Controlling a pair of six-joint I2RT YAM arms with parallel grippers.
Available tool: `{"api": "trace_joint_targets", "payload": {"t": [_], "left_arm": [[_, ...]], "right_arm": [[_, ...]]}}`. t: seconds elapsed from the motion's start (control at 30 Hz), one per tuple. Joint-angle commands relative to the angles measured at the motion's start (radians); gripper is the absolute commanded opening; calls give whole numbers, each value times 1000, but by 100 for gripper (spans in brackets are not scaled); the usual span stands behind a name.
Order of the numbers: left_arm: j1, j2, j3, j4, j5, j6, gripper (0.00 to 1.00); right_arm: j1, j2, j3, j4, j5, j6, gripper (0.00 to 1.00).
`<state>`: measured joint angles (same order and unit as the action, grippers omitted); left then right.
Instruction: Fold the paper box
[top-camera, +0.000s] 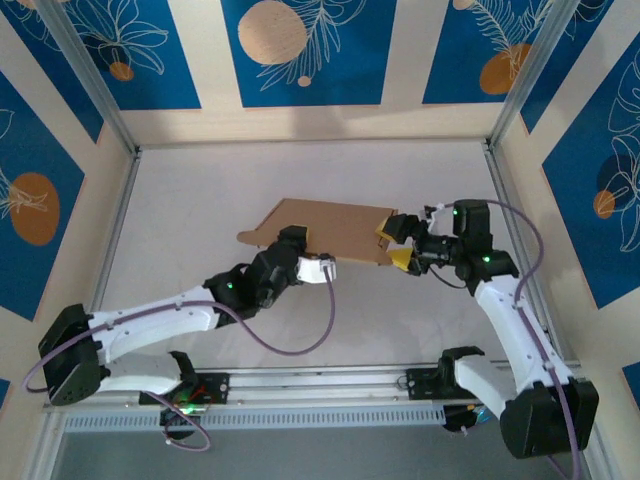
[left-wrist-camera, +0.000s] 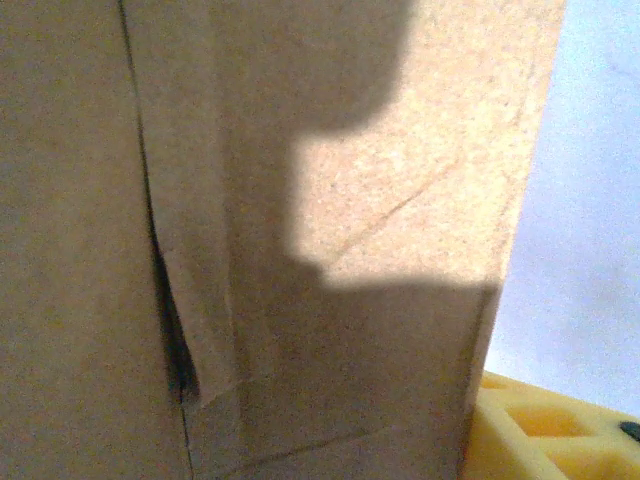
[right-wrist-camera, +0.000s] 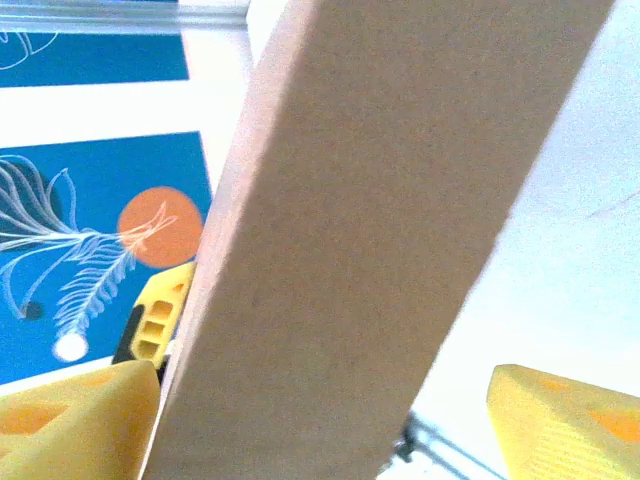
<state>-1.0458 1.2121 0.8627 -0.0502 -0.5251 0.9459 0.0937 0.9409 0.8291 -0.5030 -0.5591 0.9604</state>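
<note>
Cardboard looks light, stiff yet quick to crease, so take the paper box (top-camera: 330, 228), held above the table (top-camera: 200, 190) between your pincers, by the edge running between the parted, unclamped fingers (right-wrist-camera: 565, 415) of the right pincer (top-camera: 402, 243); how wide the left pincer (top-camera: 292, 238) stands, I cannot tell.

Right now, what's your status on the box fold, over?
Right claw open, astride the box at its right edge. Left claw at near edge, grip unclear. Box not yet formed. Nothing blocking.

Paper box (right-wrist-camera: 360, 230) cropped, blurry; wrist cams.
</note>
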Motion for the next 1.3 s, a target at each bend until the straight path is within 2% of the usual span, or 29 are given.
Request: {"api": "trace_joint_targets", "payload": {"t": [0.0,0.07,0.13,0.2,0.3,0.43,0.67,0.83,0.97,1.07,1.13,1.2,1.27], "left_arm": [[-6,-14,157,-469,129,-199,59],[-6,1,231,-624,202,-252,59],[-5,21,296,-725,261,-299,59],[-5,51,363,-821,301,-338,59],[-5,117,453,-949,352,-374,57],[0,200,531,-1049,418,-393,54],[34,236,508,-976,565,-415,50],[60,254,475,-930,607,-423,50],[70,248,433,-888,597,-420,50],[76,244,409,-859,594,-422,49],[78,245,399,-846,591,-424,49],[78,248,392,-828,582,-426,49],[78,253,390,-817,581,-426,48]], "right_arm": [[-8,-57,113,-313,235,-233,85],[-11,-76,166,-367,285,-297,82],[-5,-87,214,-404,293,-364,78],[16,-88,268,-459,352,-429,74],[46,-99,294,-501,418,-511,65],[97,-138,273,-504,425,-631,59],[281,-138,245,-497,489,-671,56],[403,-26,266,-537,596,-653,60],[451,29,264,-534,681,-657,60],[457,72,262,-530,735,-665,51],[458,106,270,-531,712,-663,41],[456,136,278,-528,680,-647,24],[459,157,283,-524,659,-637,20]]}}
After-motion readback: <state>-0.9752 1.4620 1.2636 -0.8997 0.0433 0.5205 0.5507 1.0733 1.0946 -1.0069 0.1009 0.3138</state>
